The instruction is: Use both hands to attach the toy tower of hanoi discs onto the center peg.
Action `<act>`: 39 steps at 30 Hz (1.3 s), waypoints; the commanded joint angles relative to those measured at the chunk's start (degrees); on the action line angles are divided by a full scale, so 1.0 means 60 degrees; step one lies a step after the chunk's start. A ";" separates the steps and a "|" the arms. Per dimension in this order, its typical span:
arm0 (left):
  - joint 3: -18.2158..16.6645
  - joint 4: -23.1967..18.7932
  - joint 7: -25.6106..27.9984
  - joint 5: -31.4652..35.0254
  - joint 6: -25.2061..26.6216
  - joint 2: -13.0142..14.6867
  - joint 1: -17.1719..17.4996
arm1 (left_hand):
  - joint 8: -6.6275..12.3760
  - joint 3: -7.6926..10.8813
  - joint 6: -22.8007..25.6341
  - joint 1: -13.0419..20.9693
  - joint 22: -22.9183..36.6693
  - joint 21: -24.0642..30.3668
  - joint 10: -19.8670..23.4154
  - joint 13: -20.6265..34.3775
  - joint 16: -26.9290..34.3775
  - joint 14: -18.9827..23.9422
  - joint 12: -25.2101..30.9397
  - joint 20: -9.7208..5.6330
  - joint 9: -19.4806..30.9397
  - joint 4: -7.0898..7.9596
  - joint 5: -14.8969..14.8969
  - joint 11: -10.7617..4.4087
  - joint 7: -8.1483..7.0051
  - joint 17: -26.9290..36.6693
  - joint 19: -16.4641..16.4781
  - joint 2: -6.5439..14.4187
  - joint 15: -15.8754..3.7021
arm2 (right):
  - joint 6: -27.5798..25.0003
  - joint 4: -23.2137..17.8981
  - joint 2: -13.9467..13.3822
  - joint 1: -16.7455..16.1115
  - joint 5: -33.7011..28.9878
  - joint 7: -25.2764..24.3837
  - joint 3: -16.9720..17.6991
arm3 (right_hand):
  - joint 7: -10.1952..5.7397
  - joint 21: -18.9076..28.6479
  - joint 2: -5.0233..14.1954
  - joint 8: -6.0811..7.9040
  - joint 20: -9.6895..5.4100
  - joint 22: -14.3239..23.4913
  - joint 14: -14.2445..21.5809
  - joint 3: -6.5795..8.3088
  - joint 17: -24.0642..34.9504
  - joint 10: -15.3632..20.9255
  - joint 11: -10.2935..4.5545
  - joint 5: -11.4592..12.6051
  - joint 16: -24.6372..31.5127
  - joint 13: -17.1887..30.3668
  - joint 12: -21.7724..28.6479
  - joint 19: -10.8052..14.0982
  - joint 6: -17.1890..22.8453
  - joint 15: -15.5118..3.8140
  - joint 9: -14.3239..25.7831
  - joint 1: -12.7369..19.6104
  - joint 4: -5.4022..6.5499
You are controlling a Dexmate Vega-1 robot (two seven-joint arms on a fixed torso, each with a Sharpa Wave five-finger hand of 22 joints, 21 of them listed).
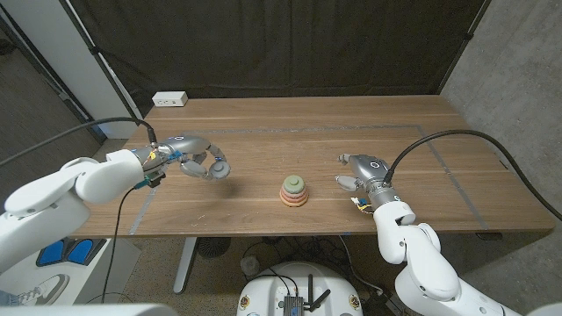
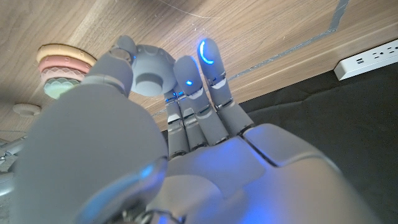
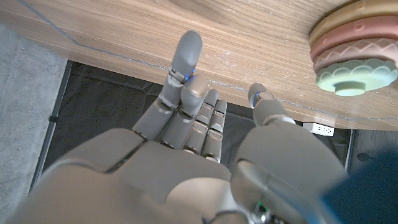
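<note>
Discs (image 1: 294, 190) sit stacked on the peg, between the two hands, apart from both. Left hand (image 1: 200, 158) pinches a grey piece (image 2: 151, 73) in its fingertips; right hand (image 1: 360, 171) is open, holding nothing. Judged next: carry that piece over and seat it on top. Power strip (image 1: 169, 99) lies well beyond the left hand; path unobstructed.

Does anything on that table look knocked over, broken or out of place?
Nothing stands out. The disc stack sits upright and tidy at the table's middle, largest disc at the bottom. The left hand grips a small grey disc; the right hand is empty.
</note>
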 commanded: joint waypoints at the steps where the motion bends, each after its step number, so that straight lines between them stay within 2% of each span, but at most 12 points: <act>1: 0.0726 0.0341 -0.0346 -0.0468 -0.0345 0.0407 -0.1063 | -0.0005 0.0055 0.0121 0.0057 0.0035 0.0055 0.0980 0.0252 -0.0013 0.0105 -0.0058 -0.1094 0.0152 0.0058 0.0067 -0.0883 -0.0048 0.0047 0.0082 0.0162 -0.0240 | -0.0107 0.0048 0.0099 -0.0025 -0.0063 -0.0022 0.0008 | 0.0004 0.0003 -0.0014 -0.0020 -0.0413 0.0011 0.0024 0.0065 0.0057 0.0017 0.0049 0.0072 0.0060 0.0020 0.0051 -0.0012 0.0053 -0.0380 0.0042 -0.0027 -0.0002; 8: 0.1159 0.0494 -0.0218 -0.0693 -0.0496 0.0685 -0.1519 | -0.0056 0.0059 0.0108 0.0042 0.0035 0.0052 0.0988 0.0308 -0.0017 0.0114 -0.0125 -0.1091 0.0182 0.0062 0.0078 -0.0889 -0.0052 0.0080 0.0083 0.0173 -0.0241 | -0.0190 0.0057 0.0153 -0.0065 -0.0073 -0.0084 0.0020 | -0.0001 0.0000 -0.0010 -0.0024 -0.0412 0.0012 0.0007 0.0073 0.0037 0.0010 0.0045 0.0071 0.0044 0.0017 0.0046 -0.0009 0.0051 -0.0380 0.0042 -0.0039 -0.0008; 25: 0.3027 0.0843 0.0083 -0.1365 -0.1131 0.1334 -0.3276 | -0.0128 0.0056 0.0152 -0.0012 0.0032 0.0043 0.1022 0.0396 -0.0100 0.0067 -0.0250 -0.1091 0.0233 0.0068 0.0085 -0.0893 -0.0045 0.0054 0.0082 0.0188 -0.0241 | -0.0312 0.0027 0.0187 -0.0146 -0.0034 -0.0234 0.0033 | 0.0003 -0.0006 -0.0007 -0.0031 -0.0412 0.0013 0.0010 0.0100 0.0038 0.0055 0.0034 0.0070 0.0052 0.0026 0.0063 -0.0006 0.0055 -0.0380 0.0045 -0.0071 -0.0025; 30: 0.3716 0.0933 -0.0037 -0.1583 -0.1359 0.1395 -0.3960 | -0.0163 0.0059 0.0162 -0.0020 0.0032 0.0041 0.1086 0.0399 -0.0075 0.0108 -0.0299 -0.1092 0.0248 0.0062 0.0086 -0.0868 -0.0048 0.0100 0.0083 0.0191 -0.0241 | -0.0341 0.0015 0.0172 -0.0159 -0.0026 -0.0255 0.0030 | 0.0001 -0.0012 -0.0006 -0.0035 -0.0412 0.0009 0.0008 0.0105 0.0036 0.0055 0.0056 0.0069 0.0052 0.0024 0.0060 -0.0010 0.0049 -0.0380 0.0045 -0.0077 -0.0028; 33: 0.3987 0.0940 -0.0021 -0.1613 -0.1379 0.1437 -0.4180 | -0.0186 0.0060 0.0170 -0.0028 0.0033 0.0040 0.1105 0.0421 -0.0073 0.0119 -0.0326 -0.1094 0.0257 0.0061 0.0085 -0.0882 -0.0047 0.0116 0.0081 0.0196 -0.0241 | -0.0345 0.0008 0.0170 -0.0173 -0.0005 -0.0294 0.0035 | -0.0007 -0.0015 -0.0005 -0.0033 -0.0412 0.0008 0.0007 0.0109 0.0034 0.0048 0.0050 0.0068 0.0051 0.0026 0.0057 -0.0010 0.0056 -0.0380 0.0045 -0.0082 -0.0030; 39: 0.4717 0.0987 -0.0123 -0.1580 -0.1479 0.1309 -0.4828 | -0.0204 0.0066 0.0199 -0.0028 0.0032 0.0036 0.1110 0.0453 -0.0095 0.0108 -0.0366 -0.1095 0.0274 0.0056 0.0086 -0.0882 -0.0045 0.0111 0.0082 0.0203 -0.0242 | -0.0387 -0.0033 0.0134 -0.0254 0.0042 -0.0365 0.0054 | 0.0000 -0.0012 -0.0006 -0.0035 -0.0412 0.0013 0.0032 0.0115 0.0058 0.0051 0.0047 0.0068 0.0077 0.0029 0.0058 -0.0005 0.0058 -0.0379 0.0046 -0.0092 -0.0032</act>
